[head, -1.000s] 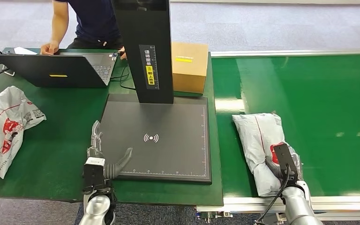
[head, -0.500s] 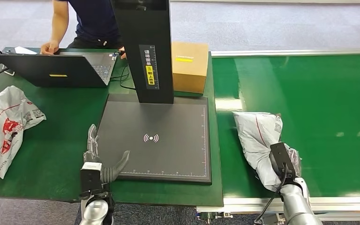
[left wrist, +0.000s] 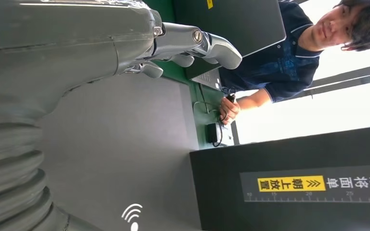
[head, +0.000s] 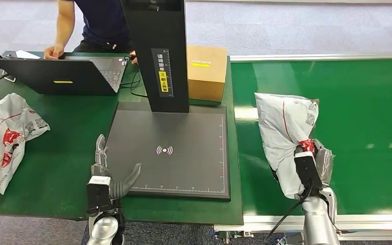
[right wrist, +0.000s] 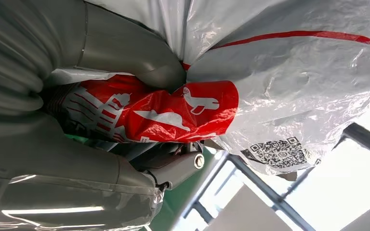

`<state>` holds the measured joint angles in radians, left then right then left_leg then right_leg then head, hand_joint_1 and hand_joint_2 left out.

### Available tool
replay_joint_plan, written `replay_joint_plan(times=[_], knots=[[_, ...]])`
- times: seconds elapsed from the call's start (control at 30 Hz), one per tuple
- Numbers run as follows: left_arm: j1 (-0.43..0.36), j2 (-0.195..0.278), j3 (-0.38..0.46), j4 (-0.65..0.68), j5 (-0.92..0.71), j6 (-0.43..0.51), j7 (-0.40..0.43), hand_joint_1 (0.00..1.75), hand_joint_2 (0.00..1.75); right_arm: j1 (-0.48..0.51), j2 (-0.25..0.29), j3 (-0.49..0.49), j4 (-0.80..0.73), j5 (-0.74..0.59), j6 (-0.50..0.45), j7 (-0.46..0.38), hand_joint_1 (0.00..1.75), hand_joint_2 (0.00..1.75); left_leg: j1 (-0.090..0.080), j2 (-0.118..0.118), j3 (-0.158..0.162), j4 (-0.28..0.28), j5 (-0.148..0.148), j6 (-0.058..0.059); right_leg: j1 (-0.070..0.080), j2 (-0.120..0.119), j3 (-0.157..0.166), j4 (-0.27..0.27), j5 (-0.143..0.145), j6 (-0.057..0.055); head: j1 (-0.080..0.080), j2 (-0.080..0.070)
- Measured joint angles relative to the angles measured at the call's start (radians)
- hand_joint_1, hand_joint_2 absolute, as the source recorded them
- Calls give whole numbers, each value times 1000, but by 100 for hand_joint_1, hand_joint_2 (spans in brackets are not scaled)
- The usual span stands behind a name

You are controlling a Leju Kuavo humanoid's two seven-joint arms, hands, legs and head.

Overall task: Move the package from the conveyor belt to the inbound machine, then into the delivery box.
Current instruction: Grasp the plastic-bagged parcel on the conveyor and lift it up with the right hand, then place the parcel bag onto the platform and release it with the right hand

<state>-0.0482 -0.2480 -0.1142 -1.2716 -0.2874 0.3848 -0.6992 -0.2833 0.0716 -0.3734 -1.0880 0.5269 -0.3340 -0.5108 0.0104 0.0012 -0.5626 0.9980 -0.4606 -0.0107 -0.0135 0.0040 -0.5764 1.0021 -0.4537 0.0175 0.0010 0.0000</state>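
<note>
Lifted since a second ago, the package (head: 285,133) hangs upright above the conveyor belt (head: 357,102), right hand (head: 314,166) fingers (right wrist: 125,62) clamped on it. Left hand (head: 107,176) fingers look spread beside the inbound machine (head: 171,148).

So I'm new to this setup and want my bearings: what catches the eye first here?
The white and red package, gripped by the right hand and raised above the green conveyor belt. Next, the dark scanner with its tall post in the middle, the left hand open at its near corner.
</note>
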Motion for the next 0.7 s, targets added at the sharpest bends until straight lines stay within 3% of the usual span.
replay_joint_plan(times=[0.33,0.7], knots=[[-26,2,-27,15,34,21,0,0,175,75,24,175,-238,-33,-25,-22,171,175,0,0,-1,0,0,0,0,0,0,0,0,0,0,0],[-48,9,-72,36,57,30,0,0,175,42,25,403,-237,-28,2,-24,167,175,0,0,-1,0,0,0,0,0,0,0,0,0,0,0]])
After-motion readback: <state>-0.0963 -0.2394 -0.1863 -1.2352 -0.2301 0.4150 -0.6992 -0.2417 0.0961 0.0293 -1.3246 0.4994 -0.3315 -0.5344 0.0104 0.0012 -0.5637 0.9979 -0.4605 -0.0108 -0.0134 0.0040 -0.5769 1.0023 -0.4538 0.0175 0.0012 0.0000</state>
